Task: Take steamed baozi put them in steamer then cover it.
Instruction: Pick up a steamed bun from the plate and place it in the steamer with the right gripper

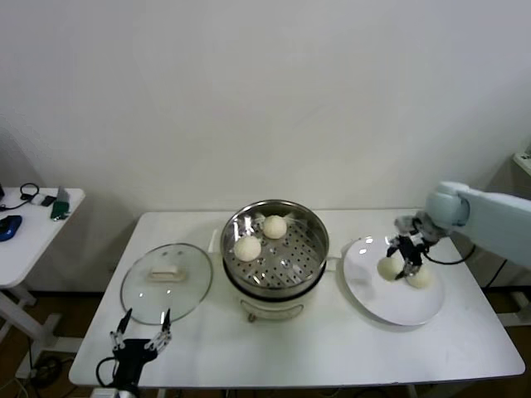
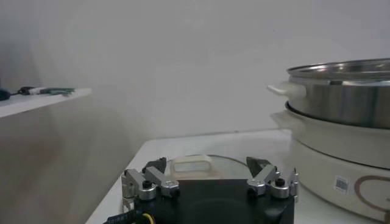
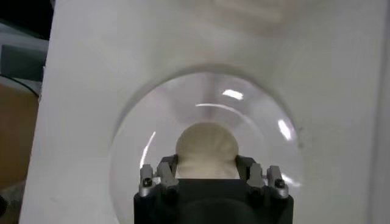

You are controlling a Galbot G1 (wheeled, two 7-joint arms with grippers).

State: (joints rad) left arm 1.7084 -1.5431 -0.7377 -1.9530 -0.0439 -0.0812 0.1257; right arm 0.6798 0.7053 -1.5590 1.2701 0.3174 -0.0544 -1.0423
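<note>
Over the white bench, right of the steamer, a bun is straddled by the right end effector, fingers closed on it and lifting it.

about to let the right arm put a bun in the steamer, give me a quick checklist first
1. right gripper on a bun from the plate: ok; fingers straddle a bun.
2. Grip closed on it: ok.
3. Other plate bun free of the fingers: cannot tell; it sits very close.
4. Space in the steamer: ok; two buns sit at the far-left side.
5. lid off: ok, flat on the table.
6. left gripper out of the way: ok, at the near edge.
</note>
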